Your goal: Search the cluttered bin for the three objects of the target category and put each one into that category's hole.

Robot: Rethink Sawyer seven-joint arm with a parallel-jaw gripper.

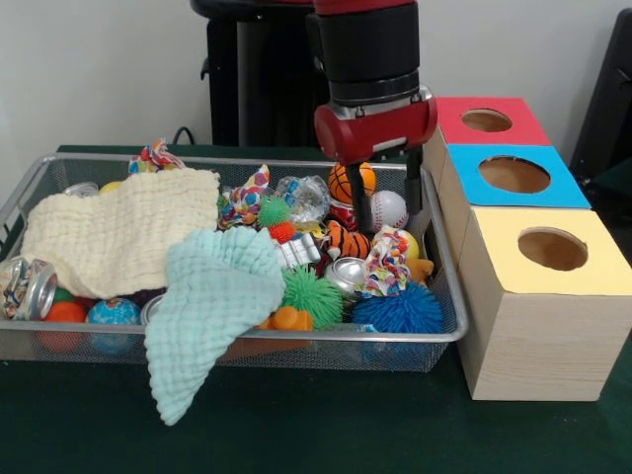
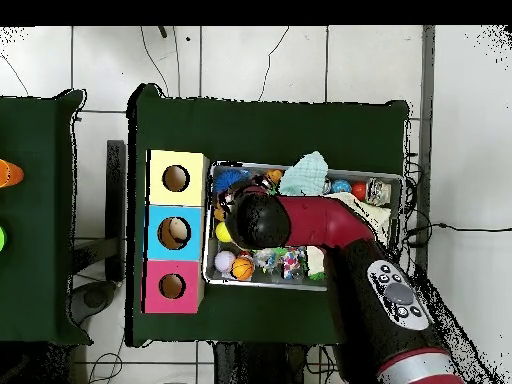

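The silver wire-mesh bin [image 1: 446, 334] is full of clutter. Three knotted bundles of patterned fabric show. One [image 1: 387, 265] lies at the right between a can and a blue spiky ball. One [image 1: 245, 197] lies mid-bin at the back. One [image 1: 155, 156] sits at the far rim on the left. My gripper [image 1: 388, 202] hangs open and empty over the bin's right middle part, its fingers [image 1: 361, 209] above and in front of a white baseball [image 1: 388, 209]. In the overhead view the arm's head [image 2: 255, 218] hides the gripper above the bin [image 2: 300, 285].
Three wooden boxes with holes stand beside the bin: red [image 1: 513, 133], blue [image 1: 553, 193], yellow [image 1: 592, 272]. A cream cloth [image 1: 123, 237] and a mint cloth [image 1: 212, 296] cover the bin's left and middle. The mint cloth drapes over the front rim. Spiky balls [image 1: 314, 296] and cans [image 1: 30, 286] lie around.
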